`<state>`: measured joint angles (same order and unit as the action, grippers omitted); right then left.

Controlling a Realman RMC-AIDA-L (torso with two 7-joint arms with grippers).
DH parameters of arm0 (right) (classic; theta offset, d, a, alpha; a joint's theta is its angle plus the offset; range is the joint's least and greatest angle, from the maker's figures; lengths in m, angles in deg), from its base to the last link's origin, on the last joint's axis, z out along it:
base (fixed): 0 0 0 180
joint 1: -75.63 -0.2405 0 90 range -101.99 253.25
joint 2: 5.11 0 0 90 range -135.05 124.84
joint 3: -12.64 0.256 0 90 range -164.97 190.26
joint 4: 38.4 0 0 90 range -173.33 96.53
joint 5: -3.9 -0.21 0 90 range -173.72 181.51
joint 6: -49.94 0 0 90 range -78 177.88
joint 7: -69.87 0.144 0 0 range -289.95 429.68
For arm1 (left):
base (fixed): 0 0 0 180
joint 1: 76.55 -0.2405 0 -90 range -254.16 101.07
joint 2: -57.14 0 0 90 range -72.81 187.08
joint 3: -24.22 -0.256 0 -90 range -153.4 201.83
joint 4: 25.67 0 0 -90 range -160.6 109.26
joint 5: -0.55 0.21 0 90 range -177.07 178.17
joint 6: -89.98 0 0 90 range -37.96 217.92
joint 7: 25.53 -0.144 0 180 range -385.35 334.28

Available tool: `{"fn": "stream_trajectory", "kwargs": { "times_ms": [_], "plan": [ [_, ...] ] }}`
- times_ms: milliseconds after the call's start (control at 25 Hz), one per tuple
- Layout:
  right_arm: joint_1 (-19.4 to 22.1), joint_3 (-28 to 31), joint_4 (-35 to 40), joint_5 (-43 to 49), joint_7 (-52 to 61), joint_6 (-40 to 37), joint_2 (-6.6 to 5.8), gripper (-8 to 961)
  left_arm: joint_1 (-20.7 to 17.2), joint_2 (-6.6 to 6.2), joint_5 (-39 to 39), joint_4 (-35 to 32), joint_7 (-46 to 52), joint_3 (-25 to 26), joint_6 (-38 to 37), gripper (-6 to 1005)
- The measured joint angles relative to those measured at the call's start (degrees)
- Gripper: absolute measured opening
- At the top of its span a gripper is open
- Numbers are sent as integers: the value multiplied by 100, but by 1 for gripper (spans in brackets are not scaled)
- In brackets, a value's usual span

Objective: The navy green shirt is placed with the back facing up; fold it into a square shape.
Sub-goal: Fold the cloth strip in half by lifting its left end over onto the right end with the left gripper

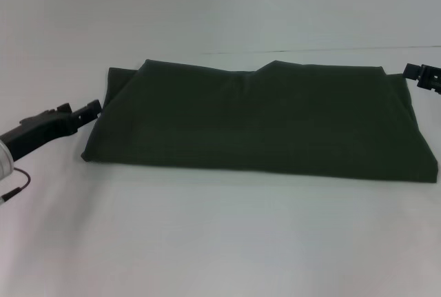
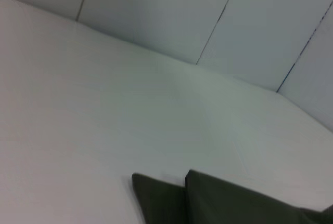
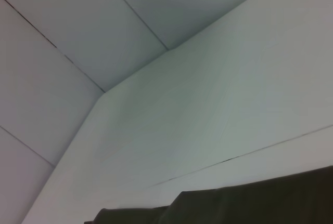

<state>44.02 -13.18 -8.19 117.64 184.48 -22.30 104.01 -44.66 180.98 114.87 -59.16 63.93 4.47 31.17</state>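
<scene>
Navy green shirt [image 1: 262, 121] folded into wide band, plain side up, on tabletop [image 1: 220, 242]. Left pincer [image 1: 93, 109] at 9 o'clock edge, right pincer [image 1: 422, 75] at 2 o'clock corner; both open, holding nothing. Bare tabletop at 6 and 12 o'clock.

Plain white tabletop [image 1: 220, 242] filling the head view from 3 to 9 o'clock, pale grey-white wall [image 1: 220, 1] behind toward 12 o'clock, wall panels [image 2: 156, 11] split by thin dark seams, soft even light, faint shadows
</scene>
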Motion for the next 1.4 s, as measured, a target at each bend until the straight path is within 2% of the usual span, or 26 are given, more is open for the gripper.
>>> {"fn": "stream_trajectory", "kwargs": {
  "times_ms": [400,960,1400],
  "plan": [
    [-59,-33,-60,0,32,56,34,643,27,8,379,97,0,-28,171,752],
    [-52,-143,-68,-2,35,208,98,641,337,16,410,358,-14,-649,943,751],
    [-5,-126,-68,-1,35,221,110,640,345,17,408,348,-18,-723,879,679]
  ]
}}
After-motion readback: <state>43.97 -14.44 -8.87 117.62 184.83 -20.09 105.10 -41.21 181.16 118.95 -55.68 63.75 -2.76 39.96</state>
